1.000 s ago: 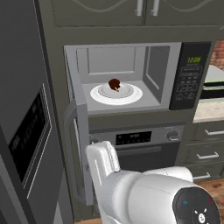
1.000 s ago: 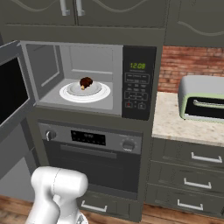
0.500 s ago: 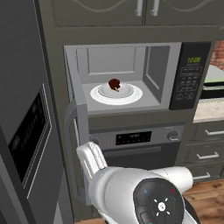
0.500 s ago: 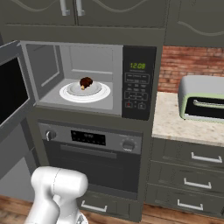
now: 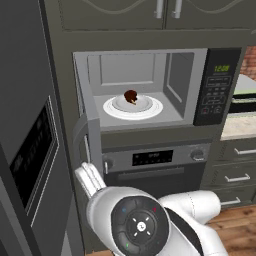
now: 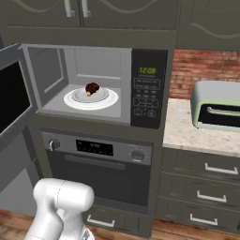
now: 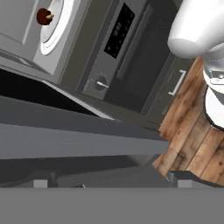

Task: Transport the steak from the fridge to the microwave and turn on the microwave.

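white arm segment with the round dark-faced joint (image 5: 140, 226) now further left in the left base view than a second ago, rotated further toward the camera; nothing else shifted: built-in microwave (image 6: 96, 84) with open cavity, steak and oven in the same places as before. right base view unchanged, white arm base (image 6: 61, 206) at lower left.

counts: one small dark reddish-brown lumpy steak (image 5: 130, 96), lying on one white round turntable (image 5: 150, 108) inside the grey cavity; also seen in the right base view (image 6: 92, 88) and at the upper left of the hand view (image 7: 44, 16). one microwave door (image 6: 13, 96), silver-framed with dark window, swung open to the left. one black keypad panel with green digits (image 6: 147, 89). one dark built-in oven (image 6: 101, 166) below the microwave, two knobs on its control strip. one small silver toaster oven (image 6: 216, 105) on the pale stone counter (image 6: 180, 131), backed by red brick wall (image 6: 197, 70). tall grey fridge (image 5: 30, 150) at left, closed, dark dispenser panel on its front. wood floor (image 7: 192, 131) at the right of the hand view.

fingers: two small light-grey tips low in the hand view, one (image 7: 41, 183) at left, other at right, gripper (image 7: 109, 183) spread wide with nothing between; grey edge of the microwave door (image 7: 78, 135) crossing just above them, contact not discernible.
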